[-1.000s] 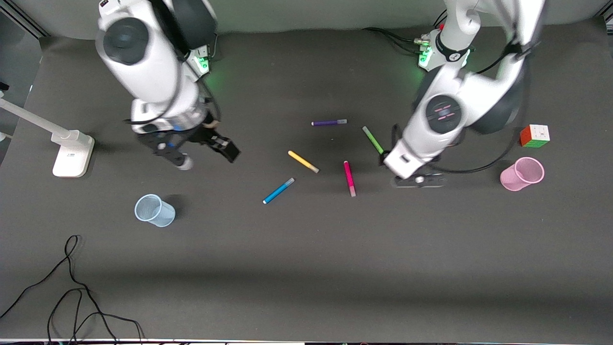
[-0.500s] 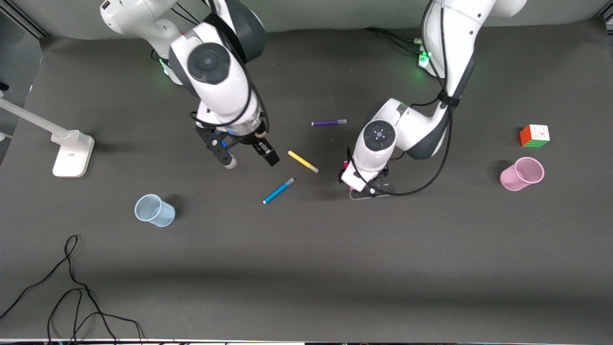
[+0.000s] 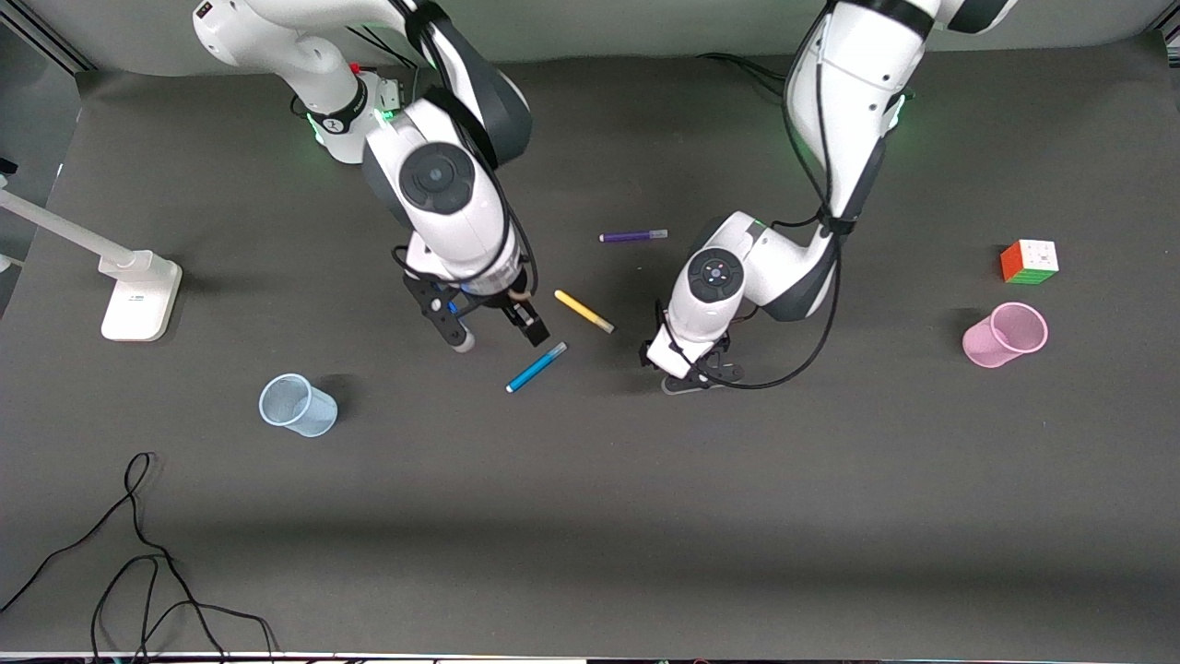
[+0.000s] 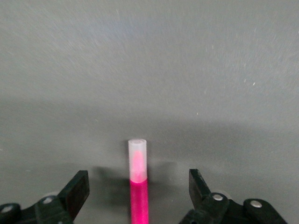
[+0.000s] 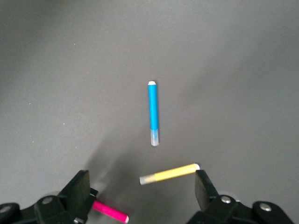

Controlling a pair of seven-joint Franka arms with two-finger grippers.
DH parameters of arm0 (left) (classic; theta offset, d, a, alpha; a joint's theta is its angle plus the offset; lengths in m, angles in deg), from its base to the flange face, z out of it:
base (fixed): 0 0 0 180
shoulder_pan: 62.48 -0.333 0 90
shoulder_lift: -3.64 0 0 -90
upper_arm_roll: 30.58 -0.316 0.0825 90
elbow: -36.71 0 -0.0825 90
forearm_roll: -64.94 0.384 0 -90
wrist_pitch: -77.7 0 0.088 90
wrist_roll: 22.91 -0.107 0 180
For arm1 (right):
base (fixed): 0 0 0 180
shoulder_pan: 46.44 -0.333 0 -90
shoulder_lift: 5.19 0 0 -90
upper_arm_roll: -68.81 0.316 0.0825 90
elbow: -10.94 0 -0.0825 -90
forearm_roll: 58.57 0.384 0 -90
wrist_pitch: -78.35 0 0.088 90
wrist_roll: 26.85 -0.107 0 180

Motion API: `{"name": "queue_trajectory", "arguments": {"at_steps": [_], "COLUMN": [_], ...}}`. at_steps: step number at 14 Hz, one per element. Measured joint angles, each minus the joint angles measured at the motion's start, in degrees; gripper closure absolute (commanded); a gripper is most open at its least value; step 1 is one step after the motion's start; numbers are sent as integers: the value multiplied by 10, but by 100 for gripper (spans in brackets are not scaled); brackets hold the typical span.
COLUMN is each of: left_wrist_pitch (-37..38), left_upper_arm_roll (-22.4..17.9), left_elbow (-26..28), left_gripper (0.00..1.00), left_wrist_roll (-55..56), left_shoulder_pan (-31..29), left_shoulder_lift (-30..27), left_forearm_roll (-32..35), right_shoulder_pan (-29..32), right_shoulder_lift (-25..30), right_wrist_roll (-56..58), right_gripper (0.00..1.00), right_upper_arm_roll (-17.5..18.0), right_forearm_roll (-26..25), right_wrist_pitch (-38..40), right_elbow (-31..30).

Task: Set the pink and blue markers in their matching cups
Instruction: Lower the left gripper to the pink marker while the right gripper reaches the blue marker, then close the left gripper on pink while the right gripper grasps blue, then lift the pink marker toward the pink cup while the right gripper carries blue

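The pink marker (image 4: 138,186) lies on the dark mat between the open fingers of my left gripper (image 4: 138,192), its pale cap pointing away from the wrist. In the front view the left gripper (image 3: 687,376) hides it. The blue marker (image 3: 536,367) lies on the mat. My right gripper (image 3: 494,334) is open and empty, high over the mat beside the marker's greyish cap end. The right wrist view shows the blue marker (image 5: 153,112) ahead of the right gripper (image 5: 141,189). The pale blue cup (image 3: 297,406) stands toward the right arm's end, the pink cup (image 3: 1005,335) toward the left arm's end.
A yellow marker (image 3: 584,312) lies between the two grippers, and a purple marker (image 3: 633,236) lies farther from the front camera. A Rubik's cube (image 3: 1030,261) sits by the pink cup. A white lamp base (image 3: 138,295) and black cables (image 3: 138,544) are at the right arm's end.
The right gripper moved from near the lamp toward the blue marker. The left gripper moved across and came down over the pink marker, now covering it and the green marker in the front view.
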Motion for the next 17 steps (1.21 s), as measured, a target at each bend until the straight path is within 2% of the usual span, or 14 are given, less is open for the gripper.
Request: {"name": "queue_trajectory", "arguments": {"at_steps": [3,4,6,7,8,10,15,17], "left_wrist_pitch": [5,8,9,9,9,11,23,93], "left_upper_arm_roll": [0,0,0,0,0,-1,-9,-13], "left_elbow": [1,2,8,10,10,9,5,-11], "left_gripper": [8,14,40,73,96,100,100,100], "left_wrist_roll": [3,3,3,3,3,3,5,2], "left_shoulder_pan": [5,6,8,8,8,8,7,-6], "left_shoulder_lift": [4,5,5,5,4,-1,-8,-31], "left_forearm_roll": [0,1,2,2,2,2,3,3], "right_shoulder_pan": [-1,-1,-2,-2,-2,-2,-2,-2], "right_shoulder_lift": [-39,-54,-84,-96,-108,-128,-167,-171], "right_wrist_roll": [0,0,0,0,0,0,0,0], "right_gripper": [0,0,0,0,0,0,0,0], "right_upper_arm_roll": [0,0,1,1,1,1,1,1], "right_forearm_roll": [0,0,0,0,0,0,0,0], "right_wrist_pitch": [-64,-82,-110,-121,-131,-153,-185,-189], "right_elbow": [-23,-25,-26,-26,-26,-26,-25,-25]}}
